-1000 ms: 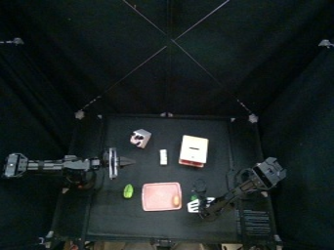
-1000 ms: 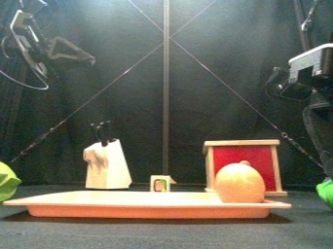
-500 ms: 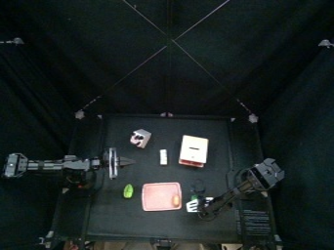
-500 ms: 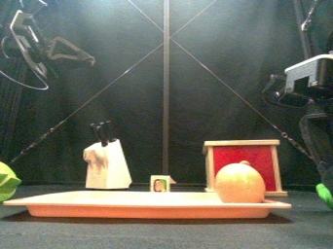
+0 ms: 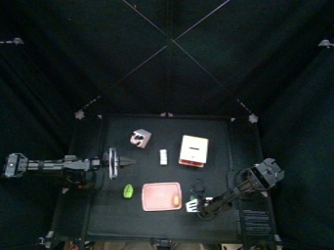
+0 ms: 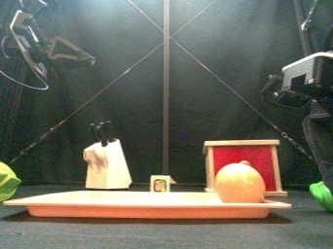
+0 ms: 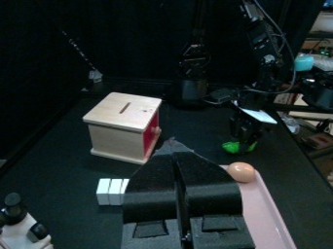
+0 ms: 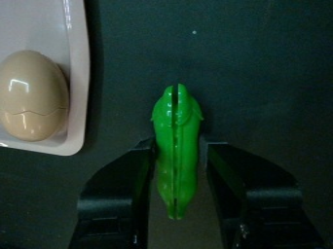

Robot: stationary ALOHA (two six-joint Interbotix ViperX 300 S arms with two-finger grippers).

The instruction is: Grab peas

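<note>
While the right end effector (image 8: pixel 178 185) straddles the peas (image 8: pixel 176 146), its jaws are parted and not yet clenched.
Closing off-centre could squirt the slim pod sideways across the surface (image 8: pixel 260 78) toward the nearby pink board (image 8: pixel 76 78) carrying an egg (image 8: pixel 33 94); beyond, the left end effector (image 7: pixel 182 199) rests clenched, empty.

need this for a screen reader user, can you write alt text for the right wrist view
The right gripper straddles a slim bright green pea pod lying on the black table, one jaw on each side. Beside it, a beige egg sits on a pink board.
</note>
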